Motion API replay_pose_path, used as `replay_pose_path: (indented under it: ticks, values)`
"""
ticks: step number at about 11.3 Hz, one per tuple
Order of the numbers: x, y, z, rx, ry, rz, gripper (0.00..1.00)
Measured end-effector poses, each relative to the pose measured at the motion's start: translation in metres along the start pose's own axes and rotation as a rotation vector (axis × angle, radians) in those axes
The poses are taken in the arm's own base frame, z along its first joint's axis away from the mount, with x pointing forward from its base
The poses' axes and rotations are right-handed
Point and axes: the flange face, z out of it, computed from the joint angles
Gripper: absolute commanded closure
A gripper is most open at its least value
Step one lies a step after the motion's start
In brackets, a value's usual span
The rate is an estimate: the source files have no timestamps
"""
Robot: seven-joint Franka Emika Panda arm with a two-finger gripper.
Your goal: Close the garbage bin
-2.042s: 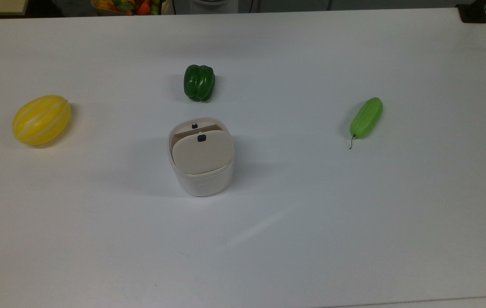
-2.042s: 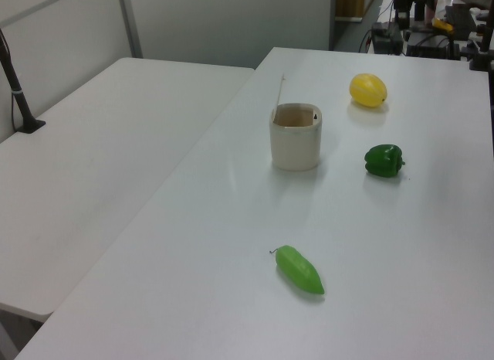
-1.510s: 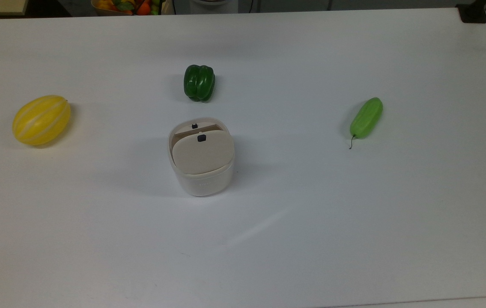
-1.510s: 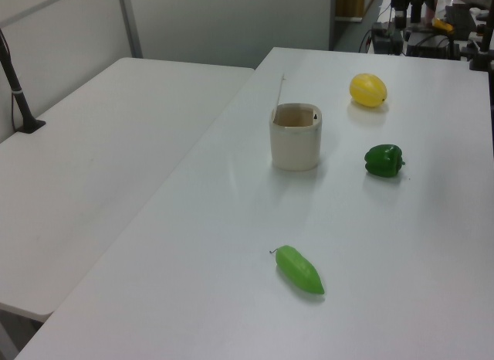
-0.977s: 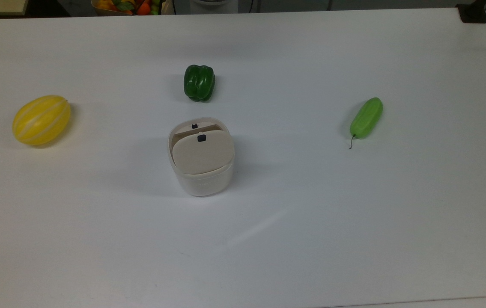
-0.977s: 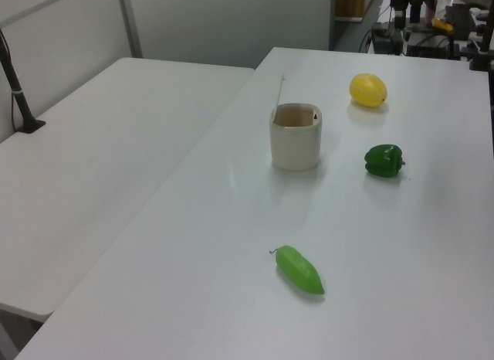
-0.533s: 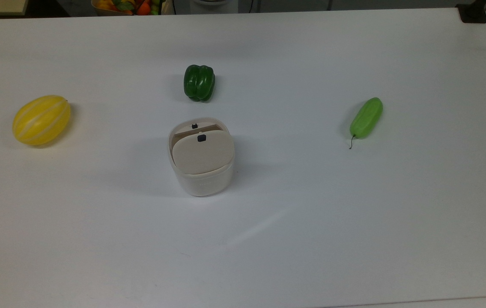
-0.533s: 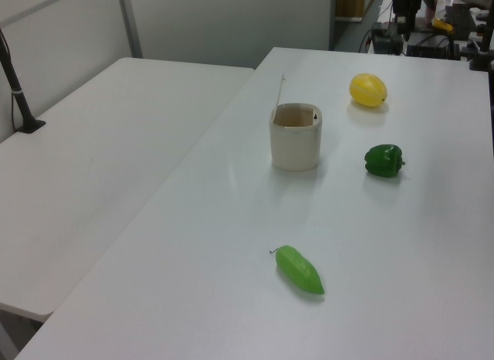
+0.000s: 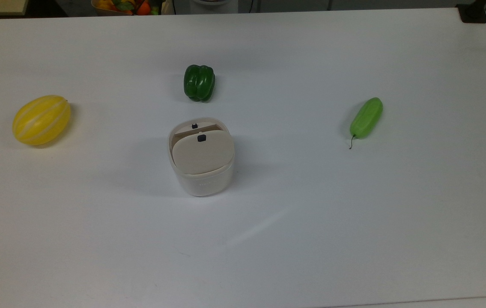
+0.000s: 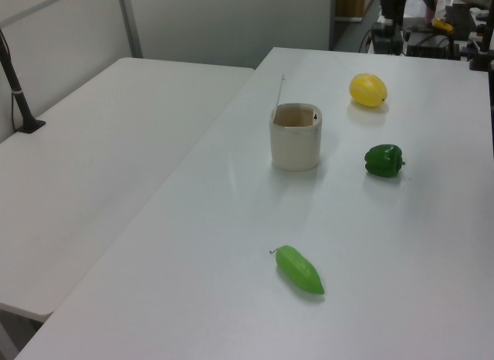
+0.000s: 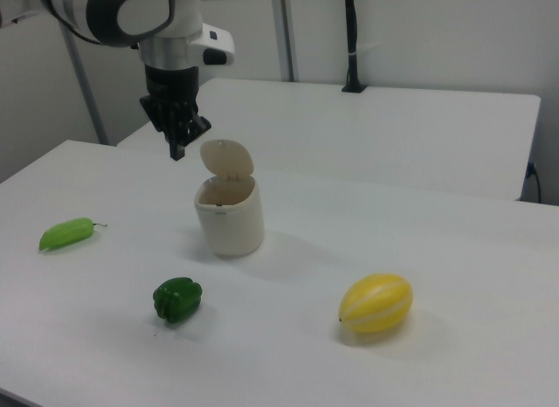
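The garbage bin (image 9: 202,182) is a small white tub standing mid-table with its beige lid (image 9: 202,154) raised on its hinge. In the right view the lid (image 11: 226,159) stands upright above the bin (image 11: 230,217), showing a small dark mark. In the left view the bin (image 10: 296,140) shows its open mouth, and the lid (image 10: 279,93) is seen edge-on. My gripper (image 11: 177,148) hangs in the air in the right view, pointing down, just off the lid on the right view's left and about level with it. Its fingers meet in one narrow tip, holding nothing.
A green bell pepper (image 9: 199,82), a yellow melon (image 9: 42,119) and a light green gourd (image 9: 366,117) lie spread around the bin on the white table (image 9: 294,239). A second white table (image 10: 100,144) stands alongside in the left view.
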Motion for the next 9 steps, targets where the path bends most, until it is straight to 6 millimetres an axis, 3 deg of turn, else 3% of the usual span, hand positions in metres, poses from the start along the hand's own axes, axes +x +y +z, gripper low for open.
replay_pose_path:
  ticks: [4,9]
  values:
    - [0.059,-0.037,0.011,-0.026,0.33,-0.067,1.0]
    - [0.113,-0.082,0.06,-0.033,0.552,-0.184,1.0]
